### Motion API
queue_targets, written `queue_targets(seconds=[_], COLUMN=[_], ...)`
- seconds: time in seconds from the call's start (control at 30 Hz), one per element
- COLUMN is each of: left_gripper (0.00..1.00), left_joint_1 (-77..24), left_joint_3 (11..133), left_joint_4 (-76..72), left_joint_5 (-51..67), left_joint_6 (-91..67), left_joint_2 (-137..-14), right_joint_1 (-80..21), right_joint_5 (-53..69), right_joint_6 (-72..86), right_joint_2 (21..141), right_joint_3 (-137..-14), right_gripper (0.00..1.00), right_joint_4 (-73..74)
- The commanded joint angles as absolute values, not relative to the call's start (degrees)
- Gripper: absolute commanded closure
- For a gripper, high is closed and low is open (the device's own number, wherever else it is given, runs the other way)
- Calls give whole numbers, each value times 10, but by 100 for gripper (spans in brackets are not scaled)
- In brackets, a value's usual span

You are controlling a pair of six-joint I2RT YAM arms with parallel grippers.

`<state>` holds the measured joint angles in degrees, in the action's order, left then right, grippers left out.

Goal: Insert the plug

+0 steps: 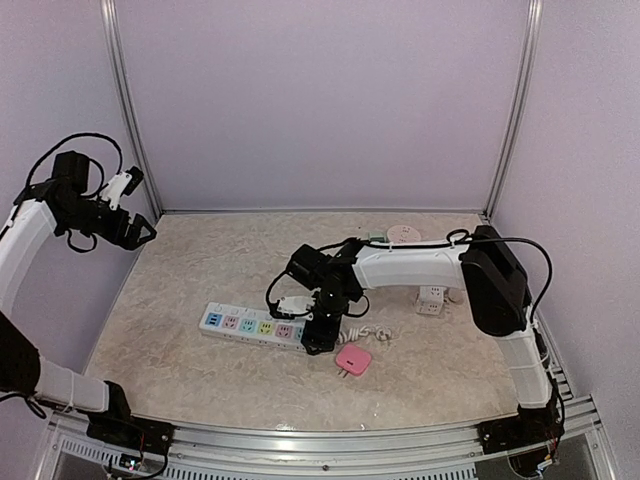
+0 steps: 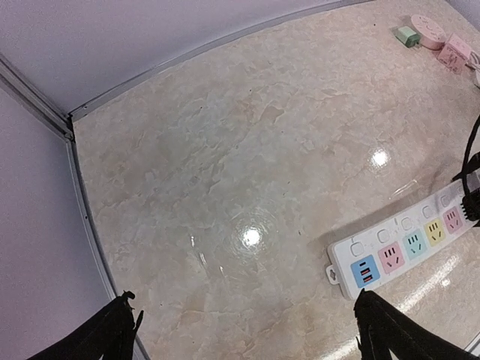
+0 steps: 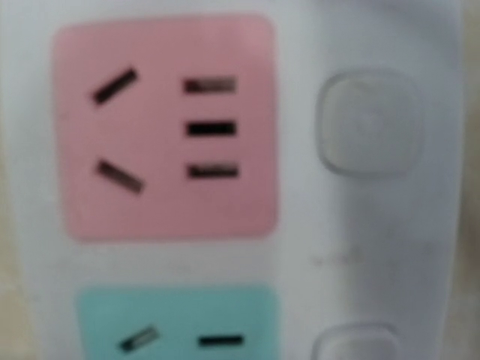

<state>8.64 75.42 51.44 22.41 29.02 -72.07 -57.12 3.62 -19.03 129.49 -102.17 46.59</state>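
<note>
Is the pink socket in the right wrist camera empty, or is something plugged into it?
Empty. The pink socket shows all its slots bare with nothing inserted, and the pink plug lies loose on the table.

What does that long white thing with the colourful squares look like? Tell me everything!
The power strip is a long white plastic bar lying flat on the marbled table. Along it sit coloured socket panels: blue with USB slots, then pink, teal, yellow and pink. Each has a white push button beside it. The sockets that show are empty. The right gripper is over the end away from the blue panel; whether it touches is unclear.
</note>
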Motion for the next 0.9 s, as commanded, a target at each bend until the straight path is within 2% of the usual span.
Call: queue_targets(seconds=[0.0, 0.07, 0.13, 0.17, 0.23, 0.33, 0.53, 0.63, 0.73, 0.87], left_gripper=[1, 1, 1, 1, 1, 1, 1, 1, 1, 1], left_joint_1=[88, 88, 88, 88, 88, 88, 88, 88, 89, 89], left_joint_3=[747, 746, 745, 745, 746, 747, 741, 736, 735, 736], left_joint_4=[525, 523, 519, 518, 516, 516, 513, 511, 511, 512], left_joint_5=[235, 231, 224, 222, 219, 218, 195, 182, 166, 141], left_joint_6=[296, 297, 297, 298, 298, 297, 306, 306, 305, 300], left_joint_2=[-707, -706, -705, -704, -703, -702, -695, -696, -702, -702], right_joint_1=[-558, -558, -560, -560, -559, -554, -536, -535, -524, -452], right_joint_5=[-43, -47, -66, -77, -100, -117, -175, -146, -119, -142], right_joint_6=[-169, -179, -193, -201, -217, -256, -271, -224, -138, 77], right_joint_2=[1291, 1280, 1274, 1269, 1256, 1234, 1222, 1193, 1137, 1095], right_joint_3=[-990, -985, -992, -997, -1010, -1013, -998, -982, -952, -977], right_gripper=[75, 66, 43, 35, 29, 12, 4, 3, 1, 0], right_joint_4=[517, 511, 510, 509, 495, 479, 513, 516, 465, 455])
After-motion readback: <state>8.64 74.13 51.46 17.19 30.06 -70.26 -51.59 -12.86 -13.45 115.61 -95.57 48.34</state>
